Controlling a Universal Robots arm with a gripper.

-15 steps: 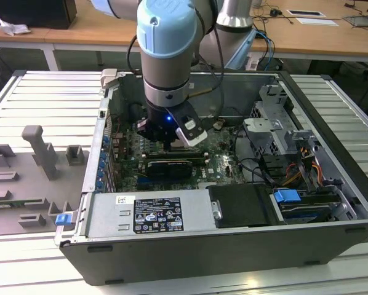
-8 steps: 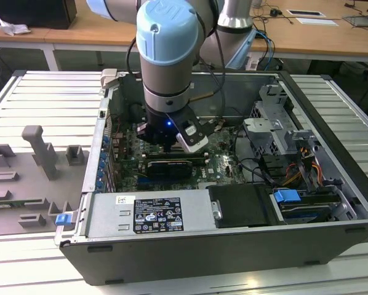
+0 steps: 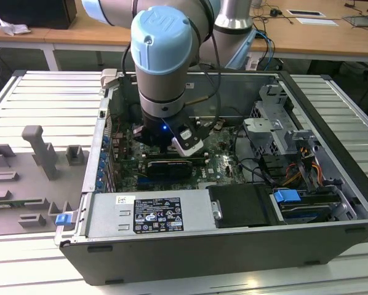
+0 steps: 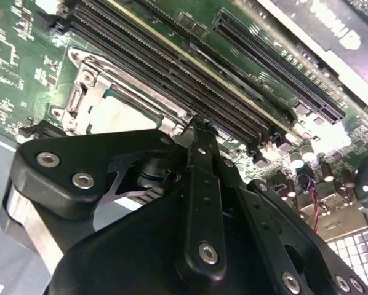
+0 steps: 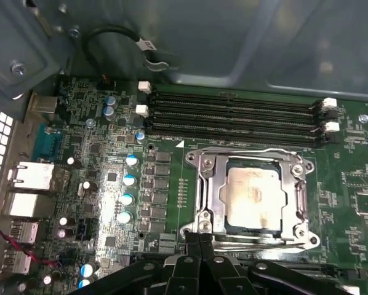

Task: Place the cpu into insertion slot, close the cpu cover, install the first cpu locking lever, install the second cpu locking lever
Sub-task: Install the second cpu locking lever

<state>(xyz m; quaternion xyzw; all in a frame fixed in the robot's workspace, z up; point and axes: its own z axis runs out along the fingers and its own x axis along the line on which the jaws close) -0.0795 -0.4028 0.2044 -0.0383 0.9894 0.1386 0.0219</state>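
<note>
A ribbed grey metal worktable point(image 3: 42, 98) carries an open desktop computer case point(image 3: 233, 246), with wooden desks behind it. At the exterior view's left, grey plastic fixtures point(image 3: 39, 153) stand on the table, well apart from the arm. The blue-jointed arm point(image 3: 162, 55) reaches down into the middle of the case, over the green motherboard point(image 3: 221, 163), and farther to the exterior view's right sit drive cages point(image 3: 276, 123) and coloured cables point(image 3: 295, 175).

In the first wrist view, the motherboard shows small capacitors point(image 5: 128, 178), then the long black memory slots point(image 5: 233, 110), and just below them the insertion slot point(image 5: 252, 196). The cpu point(image 5: 256, 194) lies flat inside it, its dull metal top showing through the cut-out of the cpu cover point(image 5: 210, 184), which lies down over the socket around the chip.

The gripper point(image 5: 199, 236) hangs right at the socket's near edge, its black fingers point(image 5: 190, 264) drawn together to a thin seam, with nothing visible between them. In the second wrist view the gripper's tip point(image 4: 196, 132) meets the cover's corner beside the memory slots.
</note>
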